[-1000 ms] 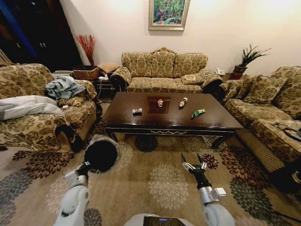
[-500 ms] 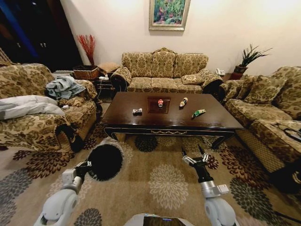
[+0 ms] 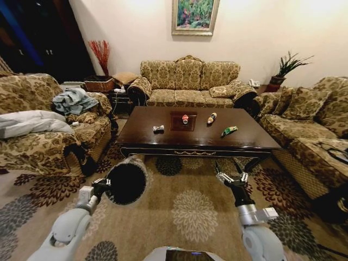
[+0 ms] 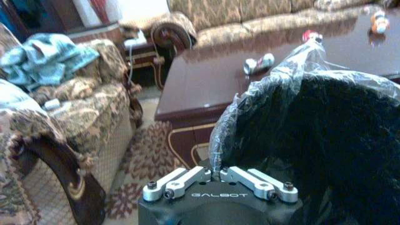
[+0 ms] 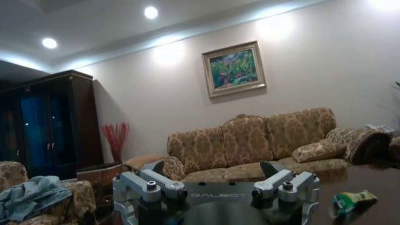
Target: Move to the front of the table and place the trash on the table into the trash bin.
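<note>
Our left hand (image 4: 218,180) is clenched on the rim of the trash bin (image 3: 126,182), which we judge light with a slippery liner; our right hand (image 3: 230,175) hangs released. Ahead of both, the trash (image 3: 158,129) lies on the tabletop (image 3: 196,136): small, light, best pinched mid-body.

Trash bin (image 4: 325,140) cut off at the left wrist frame's edges, base out of sight; its liner blocks part of the table (image 4: 206,79) behind. Left gripper (image 4: 218,180) fingertips pinched shut on the bag at the rim, grip point visible. Red can (image 4: 310,35) half hidden behind the liner edge. Brown bottle (image 4: 379,21) blurred at the frame corner. Head view: crushed piece (image 3: 158,129) too small to identify. Right wrist: green bottle (image 5: 351,200) blurry, label unreadable; table edge cropped.
</note>
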{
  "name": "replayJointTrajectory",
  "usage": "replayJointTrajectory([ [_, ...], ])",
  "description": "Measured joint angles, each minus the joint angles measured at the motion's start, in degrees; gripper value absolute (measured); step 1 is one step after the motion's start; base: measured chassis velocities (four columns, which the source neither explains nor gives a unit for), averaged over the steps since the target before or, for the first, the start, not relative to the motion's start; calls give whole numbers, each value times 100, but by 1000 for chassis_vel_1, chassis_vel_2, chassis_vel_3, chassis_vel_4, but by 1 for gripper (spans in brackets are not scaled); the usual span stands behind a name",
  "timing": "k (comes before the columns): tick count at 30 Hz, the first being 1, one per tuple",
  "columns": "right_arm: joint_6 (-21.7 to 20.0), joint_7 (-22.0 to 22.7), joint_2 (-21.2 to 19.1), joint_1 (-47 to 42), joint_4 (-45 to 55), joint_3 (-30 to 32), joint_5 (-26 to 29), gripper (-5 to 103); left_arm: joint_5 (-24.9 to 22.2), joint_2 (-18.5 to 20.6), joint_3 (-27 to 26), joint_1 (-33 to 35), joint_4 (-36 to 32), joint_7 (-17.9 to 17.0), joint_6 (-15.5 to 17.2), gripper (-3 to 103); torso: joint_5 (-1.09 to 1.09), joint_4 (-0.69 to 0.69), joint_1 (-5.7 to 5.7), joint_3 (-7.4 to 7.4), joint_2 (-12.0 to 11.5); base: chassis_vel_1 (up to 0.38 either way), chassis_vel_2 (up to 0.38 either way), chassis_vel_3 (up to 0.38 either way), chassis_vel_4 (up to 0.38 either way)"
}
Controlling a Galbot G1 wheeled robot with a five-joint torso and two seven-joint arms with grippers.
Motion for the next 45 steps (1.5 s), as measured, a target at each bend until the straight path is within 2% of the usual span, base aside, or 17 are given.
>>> replayJointTrajectory([
  [4, -44, 0, 27, 41, -63, -18, 2, 100, -182, 209, -68, -95, 151, 11, 66, 2, 1, 1, 0, 0, 0, -123, 136, 103, -135],
  [19, -156, 0, 52, 147, -90, -92, 43, 100, -303, 298, -348, -400, 15, -16, 139, 2, -2, -1, 3, 1, -1, -265, 264, 259, -257],
  [21, -179, -37, 45, 178, -79, -150, 207, 100, -334, 349, -695, -393, -269, 50, 187, 2, 1, 1, 4, 2, -2, -296, 300, 295, -301],
  [22, -179, -37, 45, 178, -79, -150, 207, 100, -334, 349, -695, -393, -269, 50, 187, 2, 1, 1, 4, 2, -2, -301, 308, 300, -302],
  [24, -314, -73, 0, 209, -57, -179, 293, 100, -441, 452, -1136, -414, -621, 132, 294, 2, 5, -1, 4, 1, -1, -292, 282, 277, -277],
  [25, -393, -97, -28, 257, -83, -192, 314, 100, -535, 516, -1266, -455, -725, 149, 344, 2, -1, -2, 3, 1, -1, -221, 210, 270, -189],
  [28, -576, -107, -108, 575, -325, -274, 357, 100, -762, 691, -1436, -652, -847, 158, 489, 2, 0, -1, 6, 2, -2, -198, 165, 189, -167],
  [31, -814, 92, -214, 1032, -661, -513, 500, 100, -872, 821, -1398, -929, -822, 146, 617, 2, 2, -1, 8, 3, -3, -66, 65, 52, -55],
  [36, -861, 432, -221, 1380, -878, -831, 468, 100, -903, 858, -1244, -1097, -766, 118, 666, 2, -1, 1, -4, -2, 0, 0, 0, 0, 0],
  [40, -928, 436, -158, 1356, -870, -887, 302, 100, -887, 818, -1114, -1123, -709, 108, 667, 2, -3, 2, -6, -2, 1, 0, 0, 0, 0],
  [42, -970, 400, -123, 1350, -881, -868, 98, 100, -866, 805, -1014, -1204, -630, 106, 666, 2, -3, 1, -3, -1, 0, 0, 0, 0, 0],
  [45, -1014, 419, -96, 1380, -885, -905, 82, 100, -867, 805, -949, -1278, -573, 108, 662, 2, -1, -2, 2, 1, -1, 0, 0, 0, 0],
])
